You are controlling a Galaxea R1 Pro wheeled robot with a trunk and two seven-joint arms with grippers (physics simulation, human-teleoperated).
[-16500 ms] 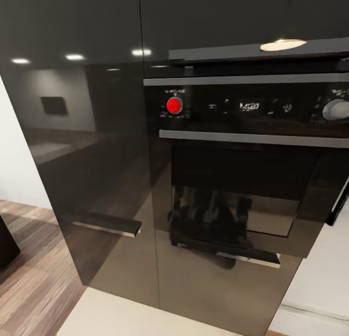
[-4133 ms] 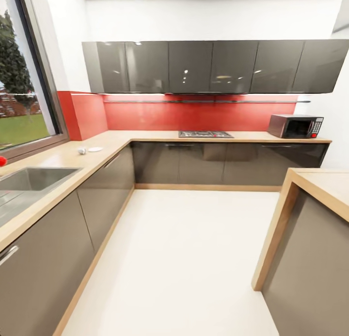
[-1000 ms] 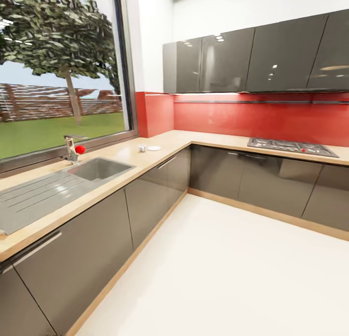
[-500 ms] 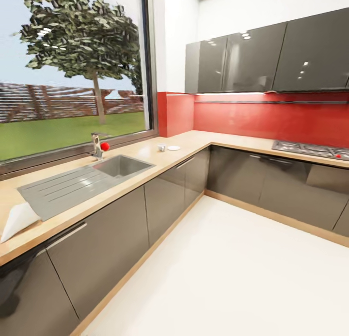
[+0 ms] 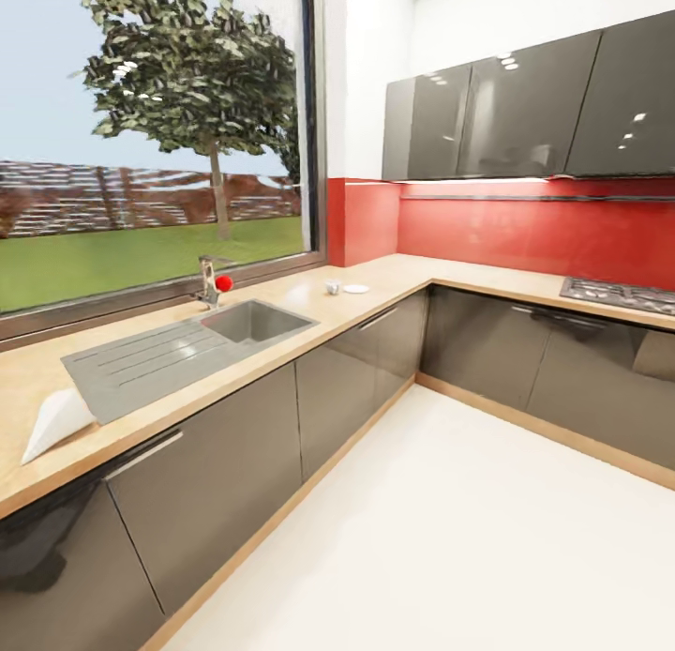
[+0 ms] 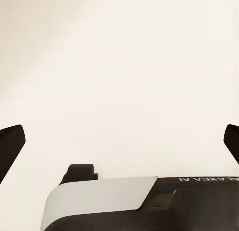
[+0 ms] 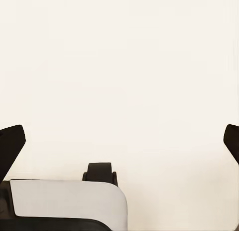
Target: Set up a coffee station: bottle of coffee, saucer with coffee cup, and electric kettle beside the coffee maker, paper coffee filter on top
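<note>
The kitchen countertop [image 5: 281, 299] runs under the window and turns the corner along the red wall. A white paper coffee filter [image 5: 56, 422] lies on it at the near left, beside the sink's drainboard. Farther along, near the corner, the tiny white coffee cup [image 5: 332, 286] stands just left of the flat white saucer [image 5: 356, 289], apart from it. A thin dark kitchen shelf [image 5: 534, 198] runs along the red wall under the upper cabinets. The coffee maker, bottle of coffee and electric kettle are out of view. My left gripper [image 6: 119, 146] and right gripper [image 7: 119, 146] are open, over pale floor.
A steel sink [image 5: 255, 322] with a drainboard and a red-knobbed tap [image 5: 214, 283] is set in the counter. A gas hob [image 5: 619, 295] sits at the right. Grey cabinet fronts [image 5: 347, 379] line both runs. Pale floor [image 5: 450, 538] spreads ahead of me.
The camera has kept turning left, so the whole scene has slid right in the picture. The paper coffee filter now sits further inside the picture. Nothing on the counter has moved.
</note>
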